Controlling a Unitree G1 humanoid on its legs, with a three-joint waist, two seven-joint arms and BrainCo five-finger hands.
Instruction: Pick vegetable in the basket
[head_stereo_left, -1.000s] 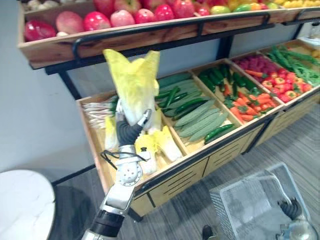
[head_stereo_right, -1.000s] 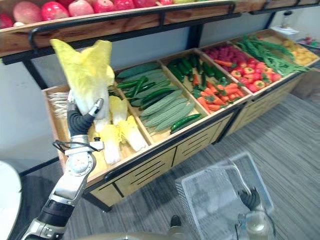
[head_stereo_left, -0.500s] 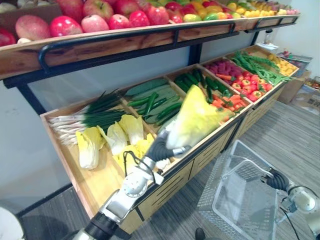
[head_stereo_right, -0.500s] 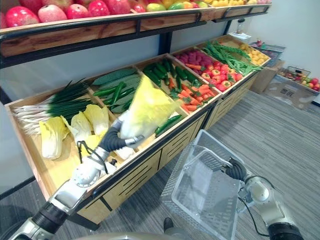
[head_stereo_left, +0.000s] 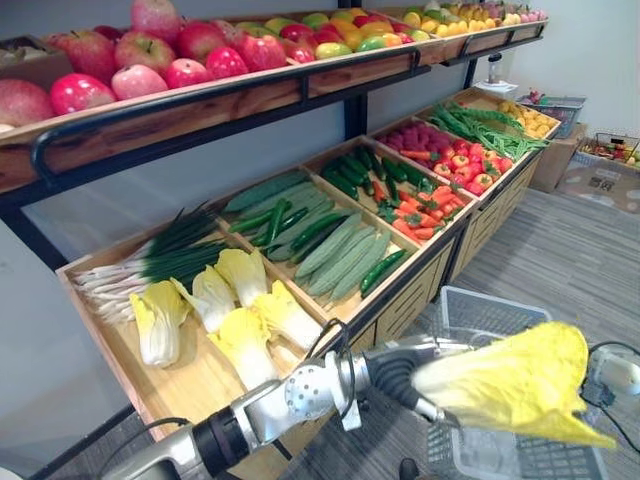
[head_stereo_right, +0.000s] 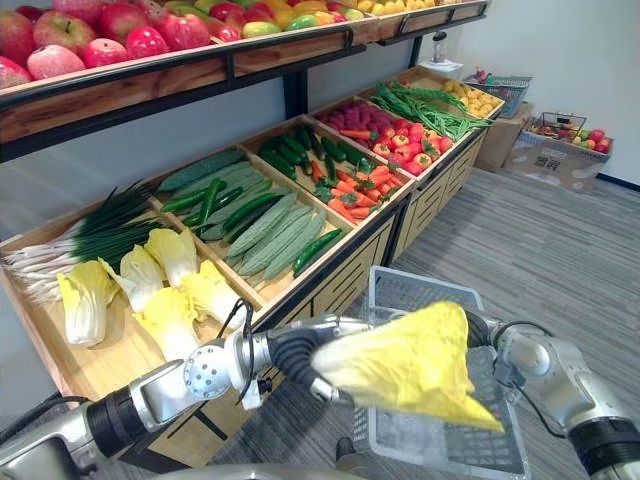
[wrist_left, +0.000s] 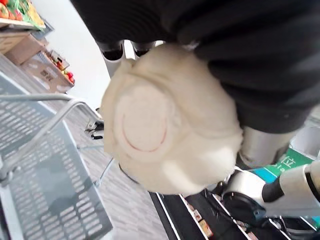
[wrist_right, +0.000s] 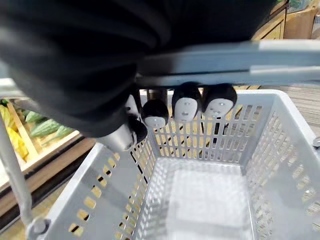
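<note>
A yellow-green napa cabbage (head_stereo_left: 510, 385) hangs leaf end out above the grey plastic basket (head_stereo_right: 420, 283). My left hand (head_stereo_left: 395, 365) is shut on its pale stalk end (wrist_left: 165, 125), reaching across from the left. The cabbage is just over the basket's near side and hides part of it. My right hand (wrist_right: 186, 106) is curled round the basket's grey handle (wrist_right: 230, 62) and holds it up off the floor. In the right wrist view the basket's inside (wrist_right: 200, 200) has nothing in it.
A wooden produce stand (head_stereo_left: 200, 380) runs along the left with more cabbages (head_stereo_left: 235, 310), green onions, cucumbers (head_stereo_left: 330, 240), carrots and peppers. An upper shelf of apples (head_stereo_left: 150, 70) overhangs it. A cardboard box (head_stereo_right: 560, 160) and a second basket stand at the far right on grey floor.
My left hand has carried the cabbage away from the stand, right and down, to just above the basket. The camera has turned right too.
</note>
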